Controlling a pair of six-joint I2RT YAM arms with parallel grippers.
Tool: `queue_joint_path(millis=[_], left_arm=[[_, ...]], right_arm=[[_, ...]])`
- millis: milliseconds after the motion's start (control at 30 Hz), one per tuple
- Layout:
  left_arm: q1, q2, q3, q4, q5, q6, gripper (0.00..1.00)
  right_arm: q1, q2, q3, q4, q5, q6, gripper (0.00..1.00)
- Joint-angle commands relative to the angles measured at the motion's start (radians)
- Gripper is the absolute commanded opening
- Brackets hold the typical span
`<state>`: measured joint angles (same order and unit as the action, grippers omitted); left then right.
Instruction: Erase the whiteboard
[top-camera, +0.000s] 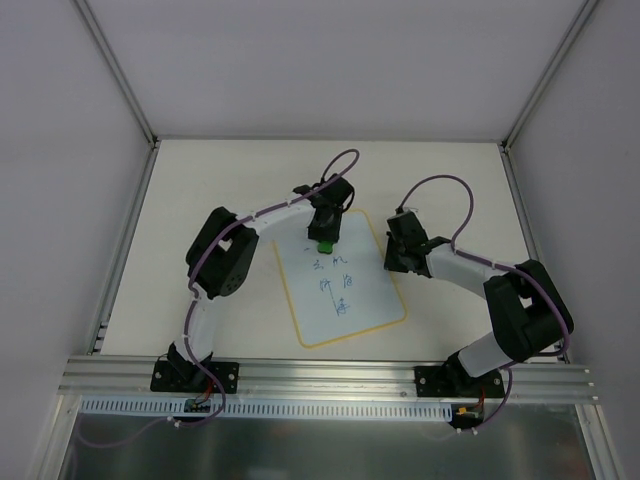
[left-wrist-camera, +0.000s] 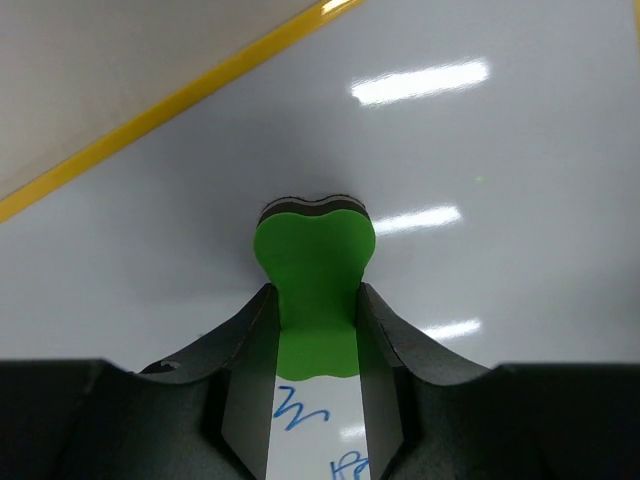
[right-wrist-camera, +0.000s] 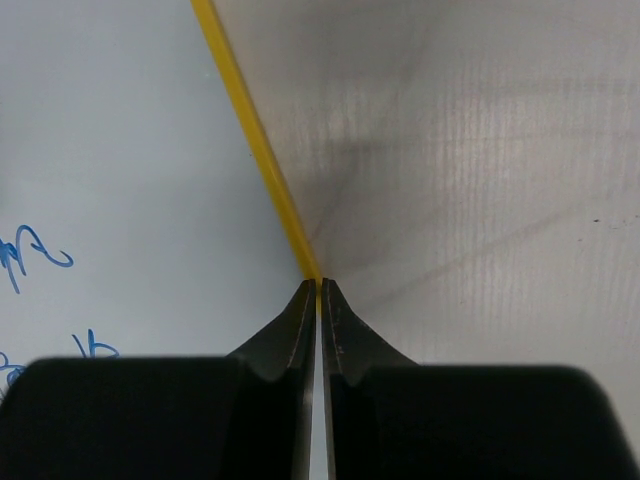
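The whiteboard (top-camera: 362, 298) lies flat mid-table, yellow-rimmed, with blue handwritten marks (top-camera: 334, 283) across its middle. My left gripper (top-camera: 325, 240) is shut on a green eraser (top-camera: 325, 245) at the board's upper part. In the left wrist view the eraser (left-wrist-camera: 315, 262) sits between the fingers, touching the board (left-wrist-camera: 480, 150), with blue marks (left-wrist-camera: 300, 410) just behind it. My right gripper (top-camera: 391, 258) is shut, its tips at the board's right rim. In the right wrist view the closed tips (right-wrist-camera: 320, 284) meet the yellow rim (right-wrist-camera: 250, 130).
The off-white tabletop (top-camera: 200, 190) surrounds the board, walled at the back and sides. A metal rail (top-camera: 330, 375) runs along the near edge, by the arm bases. The right wrist view shows bare table (right-wrist-camera: 480, 150) right of the rim.
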<state>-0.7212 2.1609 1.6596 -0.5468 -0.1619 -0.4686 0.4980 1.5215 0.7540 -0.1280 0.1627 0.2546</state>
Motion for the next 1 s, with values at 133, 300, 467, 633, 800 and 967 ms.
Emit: queue_joint_path(millis=[133,300,467,633,800,967], left_arm=[[0.095,-0.062,-0.234,-0.165,-0.013,-0.008,0.00],[0.149,-0.127,-0.299,-0.156,-0.047,-0.018,0.00],[0.187,-0.170,-0.337,-0.140,-0.062,-0.041,0.00],[0.163,-0.165,-0.314,-0.128,-0.060,-0.044,0.00],[0.057,-0.077,-0.158,-0.130,-0.027,0.005,0.00],[-0.010,0.033,-0.026,-0.131,0.008,0.067,0.00]], right_arm=[[0.011,-0.001,-0.022,-0.078,-0.009,0.020,0.05],[0.013,-0.004,-0.027,-0.076,-0.006,0.023,0.05],[0.013,-0.012,-0.030,-0.078,-0.008,0.025,0.04],[0.019,-0.011,-0.027,-0.070,-0.012,0.026,0.04],[0.028,-0.003,-0.015,-0.070,-0.019,0.031,0.05],[0.030,-0.006,-0.018,-0.071,-0.017,0.034,0.04]])
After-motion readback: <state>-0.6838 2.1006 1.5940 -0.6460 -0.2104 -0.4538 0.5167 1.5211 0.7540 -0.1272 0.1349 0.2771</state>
